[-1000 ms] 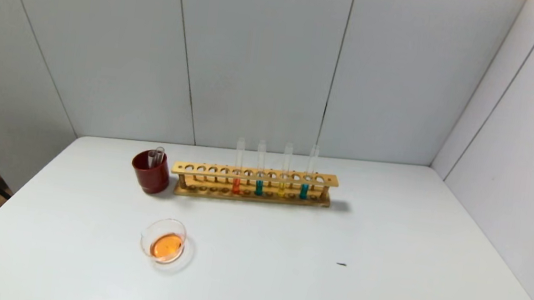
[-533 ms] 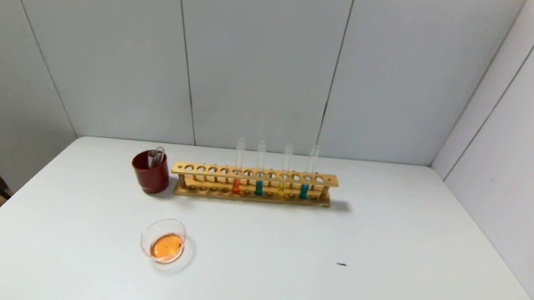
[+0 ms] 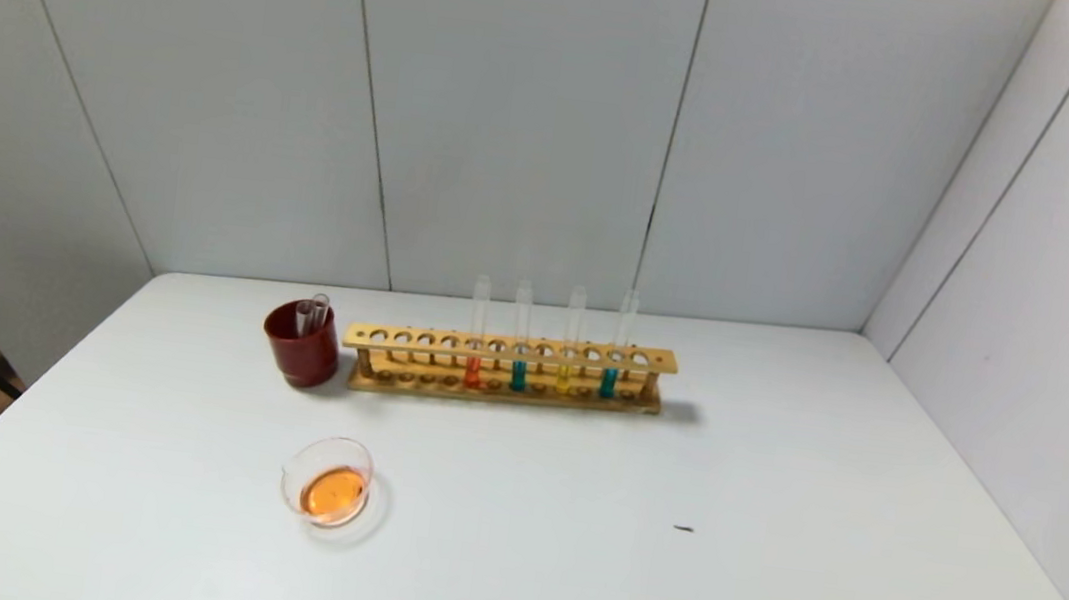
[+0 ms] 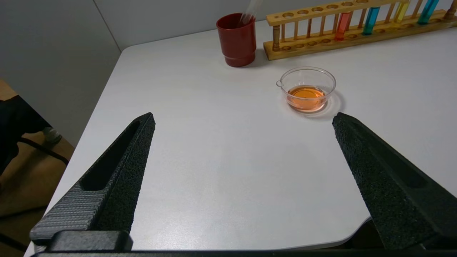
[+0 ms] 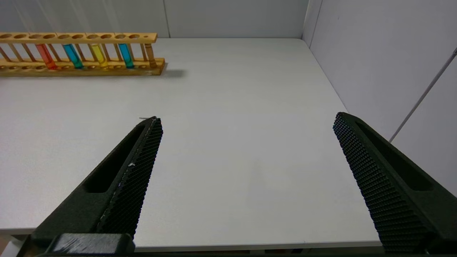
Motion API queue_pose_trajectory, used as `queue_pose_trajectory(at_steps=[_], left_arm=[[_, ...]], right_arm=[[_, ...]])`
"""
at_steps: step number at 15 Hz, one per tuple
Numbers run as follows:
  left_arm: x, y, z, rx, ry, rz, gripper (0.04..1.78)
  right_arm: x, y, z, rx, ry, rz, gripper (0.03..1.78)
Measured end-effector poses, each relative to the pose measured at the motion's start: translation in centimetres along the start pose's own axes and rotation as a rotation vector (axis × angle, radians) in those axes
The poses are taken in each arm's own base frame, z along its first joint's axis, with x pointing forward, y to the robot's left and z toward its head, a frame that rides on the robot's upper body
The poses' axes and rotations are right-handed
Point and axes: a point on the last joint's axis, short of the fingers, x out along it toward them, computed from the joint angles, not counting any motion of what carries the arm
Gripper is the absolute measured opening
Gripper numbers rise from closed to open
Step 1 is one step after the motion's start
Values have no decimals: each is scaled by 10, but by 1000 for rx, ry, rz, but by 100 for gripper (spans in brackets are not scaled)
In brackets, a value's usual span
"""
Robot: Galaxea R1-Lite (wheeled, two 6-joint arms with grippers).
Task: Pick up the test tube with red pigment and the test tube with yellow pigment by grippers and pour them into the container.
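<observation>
**Nothing on the bench has moved; both claws wait off the near edge**

Across the last second I see no change on the bench (image 3: pixel 775 488): rack, cup and dish sit where they were, and neither arm has entered the head view. I read that as the task either finished or paused, since the container (image 3: pixel 328 480) already holds orange liquid and two tubes lean in the dark red cup (image 3: pixel 301 346).

The wooden rack (image 3: pixel 506 369) lies with its long axis running left to right along the far side of the bench. In it the test tube with red pigment (image 3: pixel 477 334) and the test tube with yellow pigment (image 3: pixel 571 342) stand upright, mouths up, long axes vertical, a teal tube (image 3: pixel 521 339) between them.

My left claw (image 4: pixel 242 119) hangs released, spread wide and empty, over the near left corner, facing the container. My right claw (image 5: pixel 246 119) is likewise spread wide and empty, at the near right edge
</observation>
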Motion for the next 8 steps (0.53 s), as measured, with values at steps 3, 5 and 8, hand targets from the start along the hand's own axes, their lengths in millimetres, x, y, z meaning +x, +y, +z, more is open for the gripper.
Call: queue_pose_trajectory(at_steps=[3,5,8], left_arm=[[0,0,0,0,2,-1,175],[0,0,0,-1,2,-4,175],[0,0,0,-8,-1,-2,175]], right_arm=[[0,0,0,1,-2,-1,175],[0,0,0,2,-2,-2,175],[0,0,0,2,-1,-2,175]])
